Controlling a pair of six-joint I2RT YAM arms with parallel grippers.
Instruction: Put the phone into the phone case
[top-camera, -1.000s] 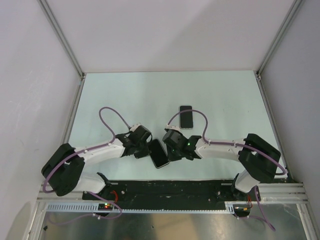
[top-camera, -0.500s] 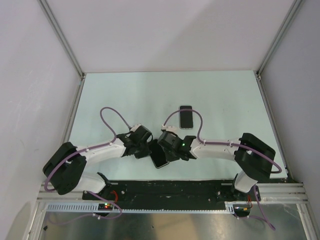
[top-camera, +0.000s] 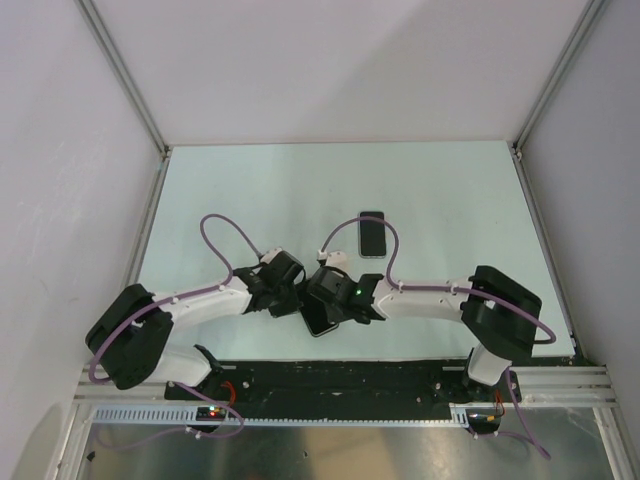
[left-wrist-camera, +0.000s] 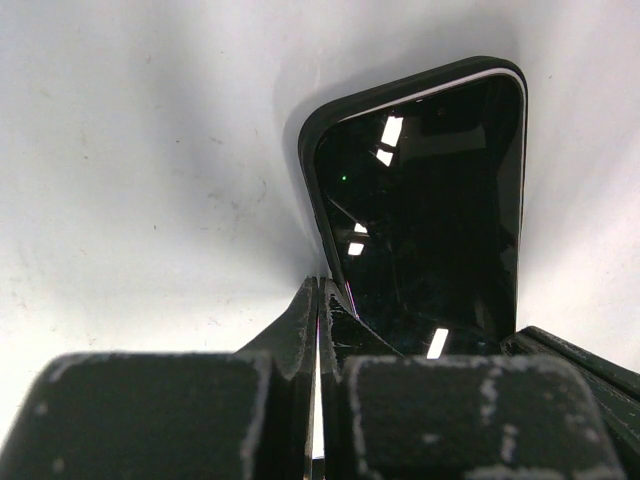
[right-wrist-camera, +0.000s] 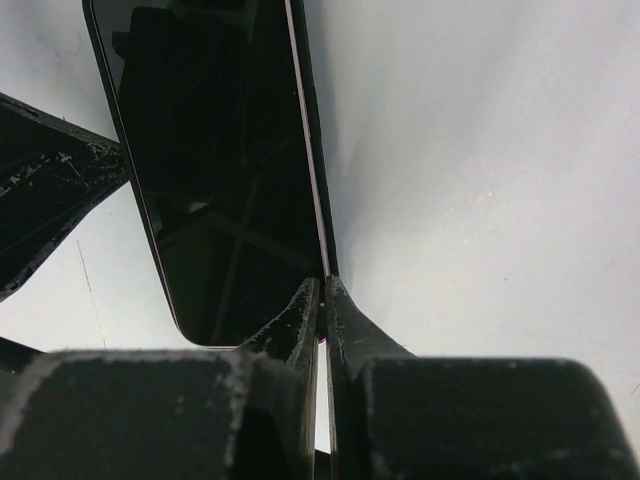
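Close to the middle of the near edge, the phone (left-wrist-camera: 430, 230) lies screen-up, seemingly seated in the case (left-wrist-camera: 311, 128), long axis roughly near-to-far, flanked by the clenched, empty left gripper (left-wrist-camera: 318, 300) on its left long side and the clenched, empty right gripper (right-wrist-camera: 322, 295) opposite.

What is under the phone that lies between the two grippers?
A black phone case: in the left wrist view its rim shows past the far edge of the phone. The phone covers the inside of the case and the table below.
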